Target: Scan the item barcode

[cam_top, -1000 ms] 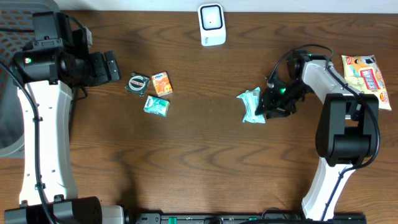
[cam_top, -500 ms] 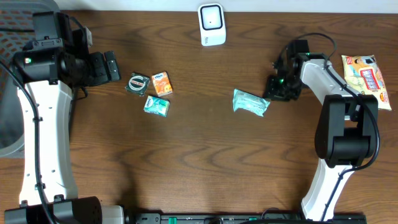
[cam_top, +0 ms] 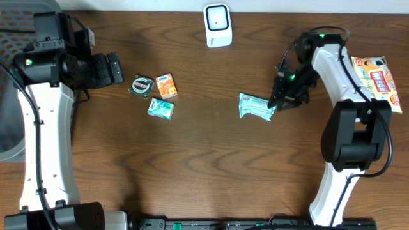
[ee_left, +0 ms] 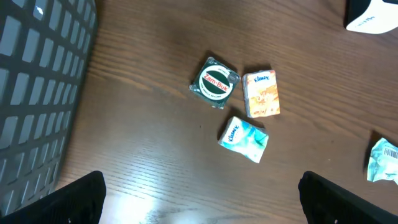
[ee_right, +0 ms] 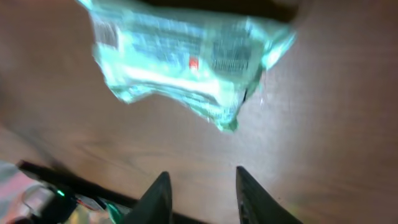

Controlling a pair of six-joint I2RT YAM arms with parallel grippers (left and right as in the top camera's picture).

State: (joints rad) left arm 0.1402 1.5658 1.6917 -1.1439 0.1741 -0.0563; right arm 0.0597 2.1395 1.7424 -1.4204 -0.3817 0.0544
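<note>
The brown table [cam_top: 192, 160] carries everything. The left claw [ee_left: 200, 186] is spread wide, empty, near a Zam-Buk tin [ee_left: 214, 83] and two Kleenex packs [ee_left: 261, 93]. The right claw [cam_top: 279, 102] stands narrowly parted, pinching nothing, just beside the teal packet [cam_top: 257, 106]. The packet lies flat mid-table, well apart from the white scanner [cam_top: 218, 25].

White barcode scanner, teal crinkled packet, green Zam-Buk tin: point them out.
White barcode scanner [cam_top: 218, 23]: overhead view, front face.
Teal crinkled packet [cam_top: 255, 107]: overhead view, middle.
Green Zam-Buk tin [ee_left: 214, 83]: left wrist view, lid.
</note>
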